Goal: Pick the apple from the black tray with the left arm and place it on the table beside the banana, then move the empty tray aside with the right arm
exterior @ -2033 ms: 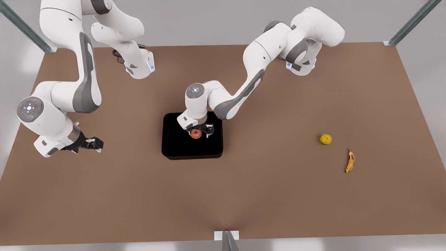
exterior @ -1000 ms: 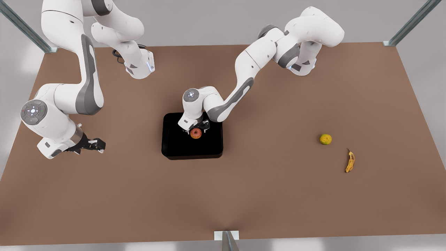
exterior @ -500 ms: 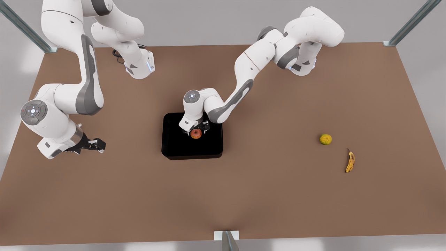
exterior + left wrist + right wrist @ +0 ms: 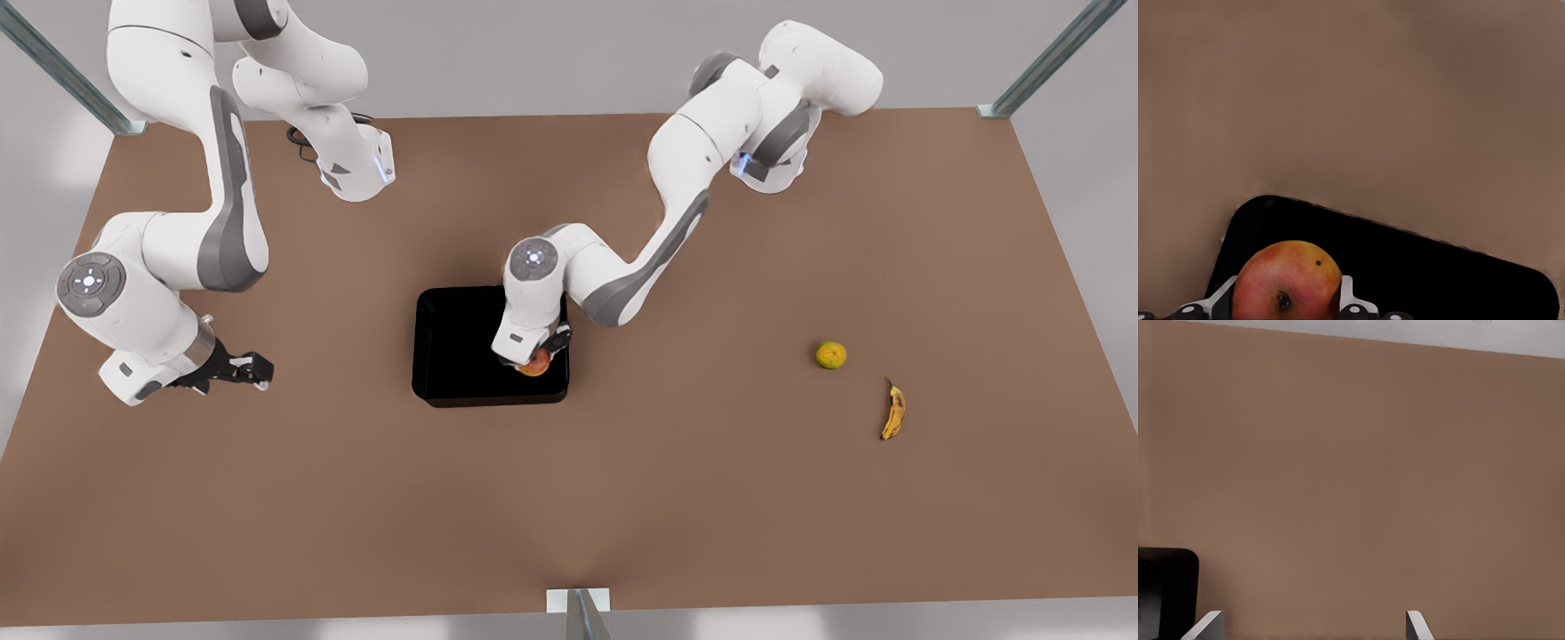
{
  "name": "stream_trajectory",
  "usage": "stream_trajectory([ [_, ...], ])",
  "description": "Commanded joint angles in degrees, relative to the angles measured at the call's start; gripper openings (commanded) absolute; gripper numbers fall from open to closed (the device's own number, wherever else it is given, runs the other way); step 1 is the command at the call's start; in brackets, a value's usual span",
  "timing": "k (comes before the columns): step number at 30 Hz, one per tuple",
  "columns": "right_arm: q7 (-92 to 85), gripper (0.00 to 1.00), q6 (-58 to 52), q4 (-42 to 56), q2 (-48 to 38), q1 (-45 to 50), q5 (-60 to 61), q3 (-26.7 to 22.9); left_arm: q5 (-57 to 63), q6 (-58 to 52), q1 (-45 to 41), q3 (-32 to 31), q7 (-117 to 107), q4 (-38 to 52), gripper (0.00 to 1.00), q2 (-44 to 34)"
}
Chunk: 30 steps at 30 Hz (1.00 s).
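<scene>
with my left gripper (image 4: pixel 538 356) clenched on the apple (image 4: pixel 535 363) above the black tray (image 4: pixel 444 356), i should clear its wall before swinging toward the banana (image 4: pixel 893 412), my right gripper (image 4: pixel 240 371) waiting spread apart.

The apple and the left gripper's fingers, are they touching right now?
Touching. In the left wrist view, the fingers of the left gripper press against both sides of the apple, with no gap, above the black tray.

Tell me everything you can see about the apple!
The apple is small and round, red-orange with yellow patches and a dark dimple. The left gripper is shut on it, a finger pressing each side. It hangs over the black tray, near the corner toward the banana.
</scene>
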Motion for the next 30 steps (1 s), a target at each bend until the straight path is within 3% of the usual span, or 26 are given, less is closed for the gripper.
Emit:
stream_trajectory([
  [1,0.8,1.00,0.3,0.3,-0.1,4.3,0.5,0.2,-4.3,-18.0,5.4,0.0,25.8,0.0,0.76,-3.2],
  [4,8.1,1.00,-0.3,4.2,2.2,10.4,0.3,0.2,-4.2,-14.0,18.5,0.0,46.9,-3.9,0.76,-1.8],
  [6,8.4,1.00,-0.1,4.5,2.8,11.3,0.3,0.2,-3.8,-0.9,20.0,0.1,47.8,-12.5,0.76,-0.5],
  [9,20.0,1.00,-2.5,4.6,2.6,13.5,1.4,2.7,-3.4,1.4,20.7,0.1,48.2,-14.4,0.76,-0.3],
  [10,24.0,1.00,-3.1,3.7,2.1,13.6,4.3,4.0,-3.4,1.1,20.7,0.2,48.2,-14.2,1.00,-0.5],
  [11,25.1,1.00,-2.7,1.7,0.9,13.6,5.7,4.6,-3.4,0.3,20.8,0.2,48.2,-13.9,1.00,-1.0],
  [13,26.0,1.00,0.7,-3.2,-0.2,13.6,7.8,4.9,-3.3,-2.4,22.7,0.8,52.8,-13.3,1.00,-2.9],
  [15,26.5,1.00,8.4,-13.0,-4.2,14.0,7.9,5.0,-3.7,-23.6,25.8,0.6,60.1,-1.5,1.00,-4.6],
  [16,26.6,1.00,10.6,-16.9,-5.6,14.0,8.8,4.9,-4.0,-33.3,29.1,0.6,64.0,-1.5,1.00,-13.2],
  [17,26.6,1.00,12.4,-19.7,-6.1,14.0,10.3,5.0,-8.1,-37.5,33.8,0.6,66.9,-5.4,1.00,-19.8],
  [19,27.8,1.00,15.6,-22.6,-6.1,14.4,10.3,5.0,-9.4,-0.5,37.6,0.8,67.1,-53.7,1.00,-49.0],
  [21,30.1,1.00,28.1,-28.9,-6.2,15.4,10.4,5.2,-8.7,-5.4,38.0,0.7,67.2,-46.5,1.00,-45.6],
  [23,30.2,1.00,32.1,-31.3,-6.3,15.4,10.4,5.2,-8.9,-9.3,39.1,1.0,67.1,-46.2,1.00,-45.8],
  [30,25.8,1.00,33.5,-34.2,-5.5,15.4,10.2,5.3,-11.4,-11.0,40.3,0.6,67.7,-44.3,1.00,-46.6],
])
